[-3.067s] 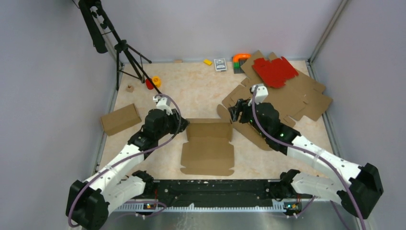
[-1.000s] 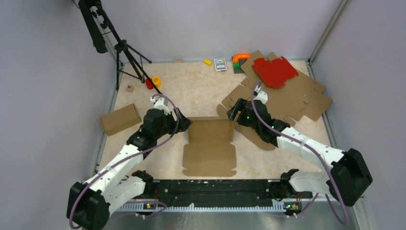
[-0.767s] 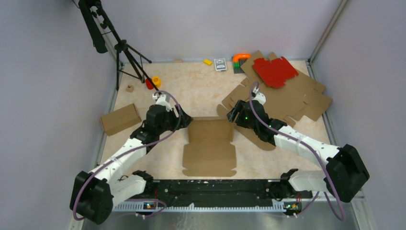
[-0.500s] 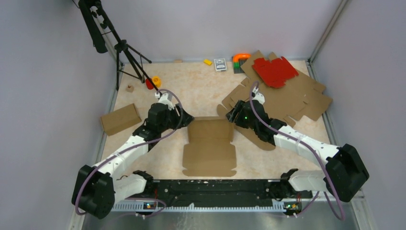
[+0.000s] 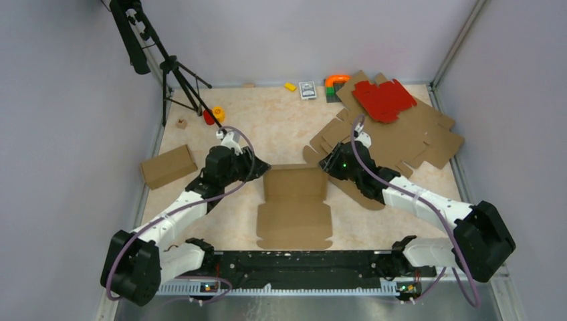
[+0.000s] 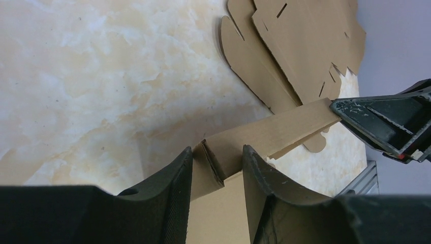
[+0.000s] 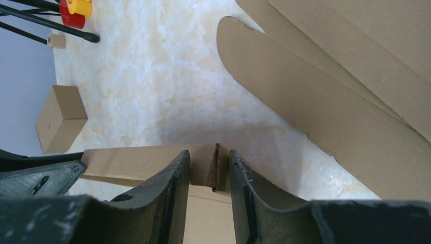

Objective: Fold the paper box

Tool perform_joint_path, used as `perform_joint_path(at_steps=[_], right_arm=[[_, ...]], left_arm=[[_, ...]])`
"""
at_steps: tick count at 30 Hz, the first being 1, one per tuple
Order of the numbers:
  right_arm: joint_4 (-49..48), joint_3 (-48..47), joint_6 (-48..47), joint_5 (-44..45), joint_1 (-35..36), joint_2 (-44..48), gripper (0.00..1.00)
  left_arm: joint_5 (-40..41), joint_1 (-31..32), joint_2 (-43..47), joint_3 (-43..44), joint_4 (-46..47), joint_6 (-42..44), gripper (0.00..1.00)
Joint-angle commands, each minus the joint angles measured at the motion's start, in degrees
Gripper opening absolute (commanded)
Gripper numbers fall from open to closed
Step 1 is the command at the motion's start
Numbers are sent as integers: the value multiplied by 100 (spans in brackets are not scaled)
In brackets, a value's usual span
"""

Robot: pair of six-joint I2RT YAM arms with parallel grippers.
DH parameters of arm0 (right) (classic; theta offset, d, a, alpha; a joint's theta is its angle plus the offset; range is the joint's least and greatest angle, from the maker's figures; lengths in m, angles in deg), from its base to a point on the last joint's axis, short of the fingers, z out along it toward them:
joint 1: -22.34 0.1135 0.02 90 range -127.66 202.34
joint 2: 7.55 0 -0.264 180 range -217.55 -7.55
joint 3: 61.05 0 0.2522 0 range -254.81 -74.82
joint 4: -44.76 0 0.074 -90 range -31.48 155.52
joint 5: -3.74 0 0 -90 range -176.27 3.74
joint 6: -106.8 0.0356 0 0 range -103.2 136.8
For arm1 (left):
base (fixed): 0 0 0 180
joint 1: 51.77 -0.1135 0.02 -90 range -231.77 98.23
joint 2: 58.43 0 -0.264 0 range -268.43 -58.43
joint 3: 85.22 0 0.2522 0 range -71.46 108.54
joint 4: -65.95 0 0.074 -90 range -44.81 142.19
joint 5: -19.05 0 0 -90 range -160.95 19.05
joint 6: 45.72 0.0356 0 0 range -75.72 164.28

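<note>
**Overhead view.** The paper box [image 5: 294,207] lies at the middle of the bench [image 5: 281,124], closer to the near edge than the far one, between your two arms. Its main panels are flat, and its far strip stands up as a low wall. Your left claw [image 5: 261,165] sits at the left end of that wall and your right claw [image 5: 325,164] at the right end.

**Left wrist view.** The left claw [image 6: 217,165] is narrow, its fingers [image 6: 178,193] pressed on either side of the box's folded corner (the raised wall runs from there to the tip of the right claw at the view's right side).

**Right wrist view.** The right claw [image 7: 209,165] is likewise narrow and holds the opposite corner, with cardboard filling the gap between its two fingers [image 7: 173,193].

**Elsewhere.** Flat brown cardboard sheets [image 5: 408,137] are spread toward the far right corner, with a red sheet [image 5: 383,99] on top. A small closed carton [image 5: 167,166] rests by the left edge. A tripod [image 5: 175,73] stands at the far left corner.
</note>
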Motion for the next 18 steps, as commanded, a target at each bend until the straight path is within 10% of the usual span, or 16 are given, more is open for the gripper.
perform_joint_path(at_steps=[1,18], right_arm=[[-392,64,244,-102,169,75,31],[-768,65,430,304,561,-113,17]], left_arm=[[-336,38,339,-329,543,-257,39],[-8,293,665,-718,874,-613,27]])
